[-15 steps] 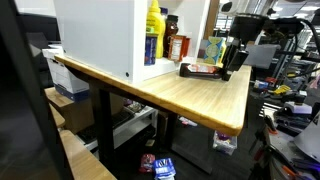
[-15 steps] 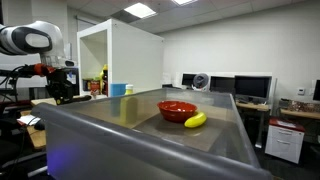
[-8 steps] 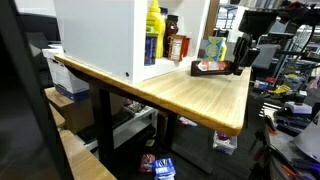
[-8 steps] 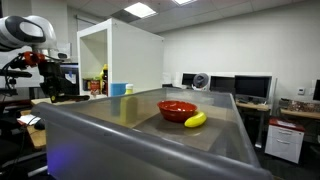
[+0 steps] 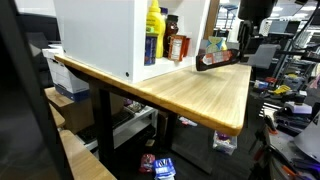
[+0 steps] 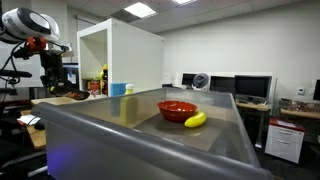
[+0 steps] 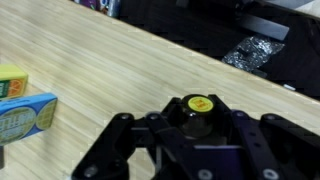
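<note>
Above table (image 5: 200, 100), bottle (image 5: 215, 60) aslant, cap (image 7: 200, 103) high in hand (image 5: 242, 48).

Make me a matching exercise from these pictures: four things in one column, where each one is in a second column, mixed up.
1. dark bottle
2. banana
3. blue box
4. tall yellow bottle

A. inside the white cabinet
B. beside the red bowl
C. standing on the wooden table
D. gripped by the end effector, off the table

Pairs: 1-D, 2-B, 3-C, 4-A

White arm (image 6: 24, 22), black tool (image 7: 188, 125)
</note>
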`<state>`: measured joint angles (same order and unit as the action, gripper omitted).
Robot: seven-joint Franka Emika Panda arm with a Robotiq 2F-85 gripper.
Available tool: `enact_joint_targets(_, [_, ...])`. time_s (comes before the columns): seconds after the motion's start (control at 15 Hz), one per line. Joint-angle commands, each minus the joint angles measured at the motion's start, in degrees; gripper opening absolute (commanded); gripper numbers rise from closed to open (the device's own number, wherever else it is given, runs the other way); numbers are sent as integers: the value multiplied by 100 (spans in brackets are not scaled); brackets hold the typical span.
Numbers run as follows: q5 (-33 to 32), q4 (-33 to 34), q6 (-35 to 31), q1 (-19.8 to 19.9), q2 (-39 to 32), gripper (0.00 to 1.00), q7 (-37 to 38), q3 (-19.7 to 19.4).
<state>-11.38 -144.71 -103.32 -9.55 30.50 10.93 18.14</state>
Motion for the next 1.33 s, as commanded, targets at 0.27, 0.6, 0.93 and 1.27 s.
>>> enact_joint_targets(0.27, [-1529, 1628, 1821, 85, -1563, 9, 972, 589])
enact_joint_targets(0.6, [-1658, 2458, 2937, -141, -2314, 9, 921, 528])
enact_joint_targets(0.93, [-1592, 3021, 3636, -292, -2577, 9, 799, 310])
enact_joint_targets(1.27, [-1753, 3319, 4350, -408, -2781, 9, 862, 211])
